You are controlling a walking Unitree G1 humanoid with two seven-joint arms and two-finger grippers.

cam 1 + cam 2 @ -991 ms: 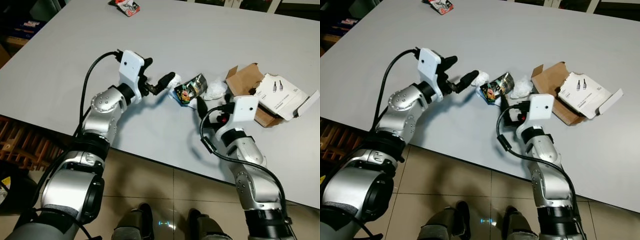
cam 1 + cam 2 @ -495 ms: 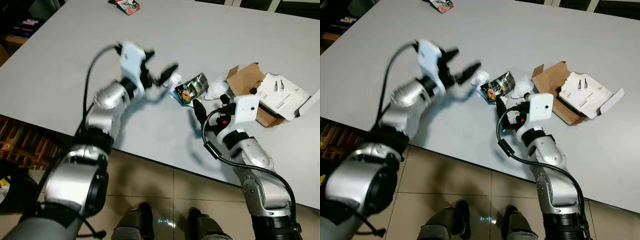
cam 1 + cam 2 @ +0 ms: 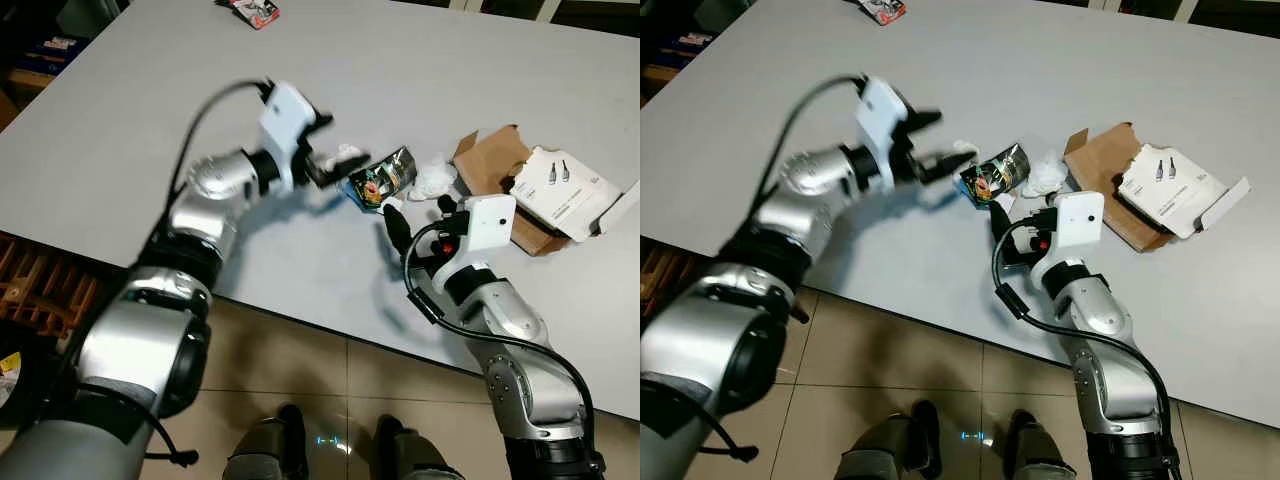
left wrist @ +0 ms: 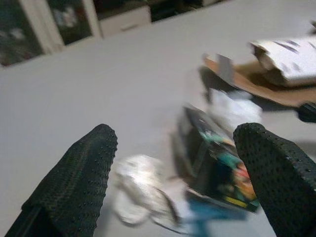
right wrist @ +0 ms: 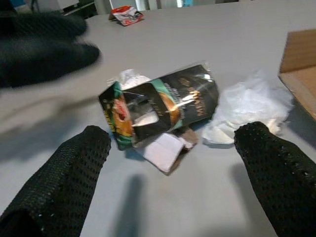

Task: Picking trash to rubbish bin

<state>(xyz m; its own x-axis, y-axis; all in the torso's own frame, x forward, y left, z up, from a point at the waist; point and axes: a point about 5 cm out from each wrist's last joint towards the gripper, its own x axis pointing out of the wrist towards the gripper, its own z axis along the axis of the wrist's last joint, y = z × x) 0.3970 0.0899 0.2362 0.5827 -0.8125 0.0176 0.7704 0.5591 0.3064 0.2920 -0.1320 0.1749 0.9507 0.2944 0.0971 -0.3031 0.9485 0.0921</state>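
A black and green snack wrapper lies on the grey table. A crumpled white paper ball sits at its left and a crumpled white tissue at its right. My left gripper is open just left of the paper ball, which sits between its fingers in the left wrist view. My right gripper is open just in front of the wrapper and tissue, holding nothing. Its fingertips frame the wrapper in the right wrist view.
An opened brown cardboard box with a white package on it lies to the right of the tissue. A small red and white wrapper rests at the far edge of the table. Tiled floor runs below the table's near edge.
My left arm has swung right and forward, bringing its open gripper up to the white paper ball. My right gripper has shifted slightly and stays open in front of the wrapper.
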